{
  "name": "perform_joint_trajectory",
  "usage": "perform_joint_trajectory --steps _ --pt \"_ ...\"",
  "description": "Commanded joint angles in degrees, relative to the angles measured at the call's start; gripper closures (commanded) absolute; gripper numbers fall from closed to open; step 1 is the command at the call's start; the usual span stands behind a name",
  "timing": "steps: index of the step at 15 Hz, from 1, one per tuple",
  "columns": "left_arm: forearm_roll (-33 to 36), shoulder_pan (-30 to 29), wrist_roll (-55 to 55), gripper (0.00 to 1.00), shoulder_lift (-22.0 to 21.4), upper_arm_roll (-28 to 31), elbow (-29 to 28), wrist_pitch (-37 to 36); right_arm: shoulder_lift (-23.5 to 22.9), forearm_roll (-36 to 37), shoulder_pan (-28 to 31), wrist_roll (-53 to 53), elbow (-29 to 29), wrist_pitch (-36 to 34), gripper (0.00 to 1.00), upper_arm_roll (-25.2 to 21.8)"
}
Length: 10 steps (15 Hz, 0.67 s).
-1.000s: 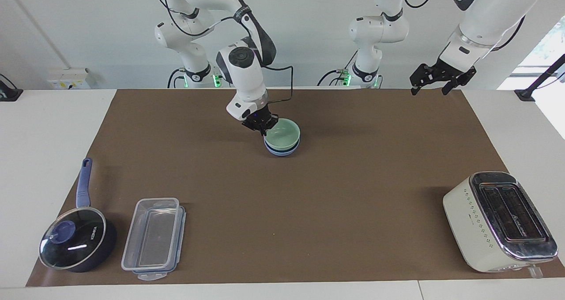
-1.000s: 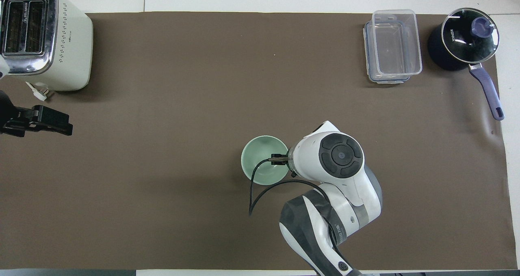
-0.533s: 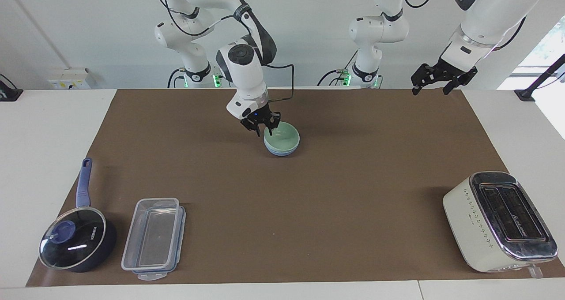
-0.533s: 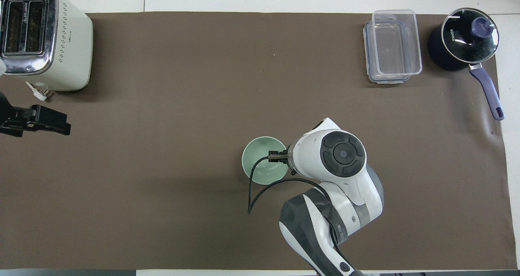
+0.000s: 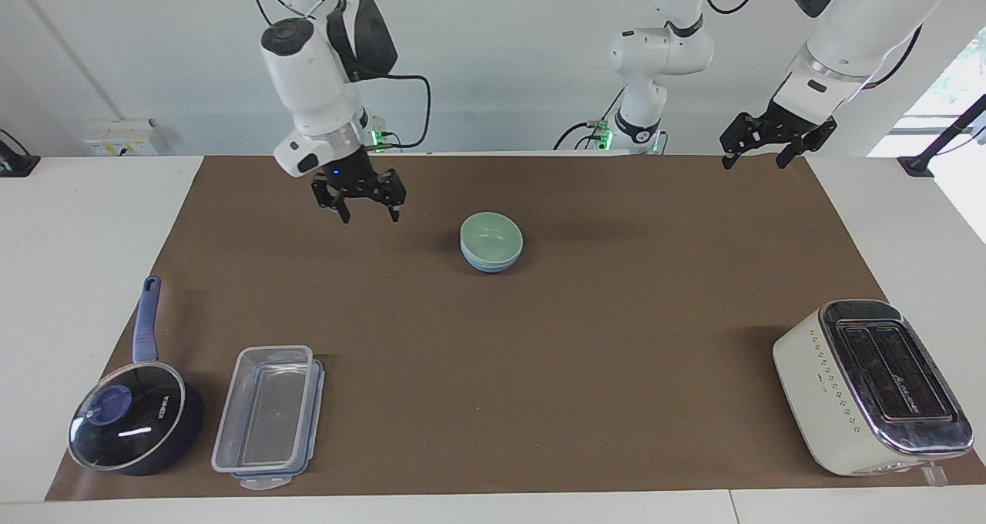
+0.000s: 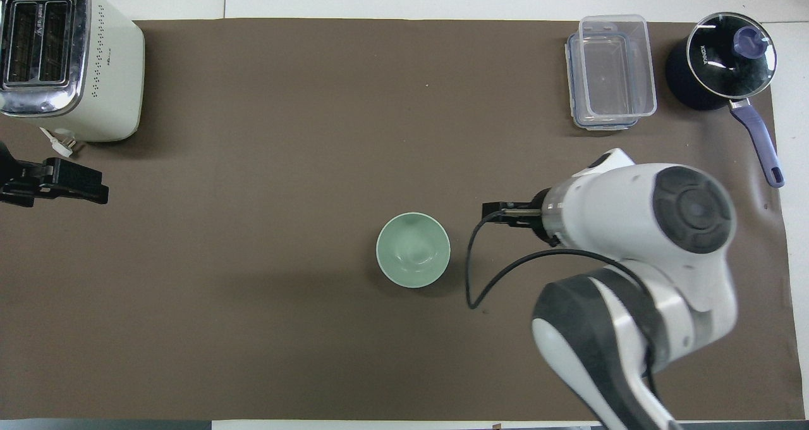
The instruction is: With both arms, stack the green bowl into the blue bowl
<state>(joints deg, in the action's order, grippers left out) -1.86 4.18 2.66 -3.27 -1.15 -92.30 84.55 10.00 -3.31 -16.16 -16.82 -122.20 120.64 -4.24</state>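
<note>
The green bowl (image 5: pixel 491 236) sits nested in the blue bowl (image 5: pixel 490 265) in the middle of the brown mat, with no gripper touching it. In the overhead view only the green bowl (image 6: pixel 413 250) shows; the blue bowl is hidden under it. My right gripper (image 5: pixel 370 216) is open and empty, raised over the mat beside the bowls, toward the right arm's end; it also shows in the overhead view (image 6: pixel 505 214), mostly under its wrist. My left gripper (image 5: pixel 752 160) is open and empty, and waits raised over the mat's edge at the left arm's end (image 6: pixel 76 183).
A cream toaster (image 5: pixel 870 385) stands at the left arm's end, farther from the robots. A clear lidded container (image 5: pixel 266 416) and a dark blue saucepan with a glass lid (image 5: pixel 135 424) stand at the right arm's end, farther from the robots.
My right gripper has let go of the green bowl, risen, and swung away toward the right arm's end. The green bowl has settled lower into the blue bowl. The left arm has barely moved.
</note>
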Motion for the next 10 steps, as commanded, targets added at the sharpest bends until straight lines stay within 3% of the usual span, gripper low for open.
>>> perform_joint_trajectory --steps 1,5,7,10 --pt "-0.1 -0.9 -0.5 0.00 -1.6 -0.7 -2.0 1.4 -0.6 6.0 4.8 3.3 4.7 -5.0 0.00 0.7" --pt "-0.1 -0.9 -0.5 0.00 -1.6 -0.7 -2.0 1.4 -5.3 8.6 8.8 5.3 15.8 -11.5 0.00 0.6" --pt "-0.1 -0.8 -0.4 0.00 -1.6 -0.7 -1.9 1.4 -7.4 8.1 9.0 5.3 22.2 -18.0 0.00 0.6" --pt "-0.1 -0.9 -0.4 0.00 -1.6 -0.7 -1.9 1.4 -7.5 7.5 9.7 5.5 25.9 -23.3 0.00 0.3"
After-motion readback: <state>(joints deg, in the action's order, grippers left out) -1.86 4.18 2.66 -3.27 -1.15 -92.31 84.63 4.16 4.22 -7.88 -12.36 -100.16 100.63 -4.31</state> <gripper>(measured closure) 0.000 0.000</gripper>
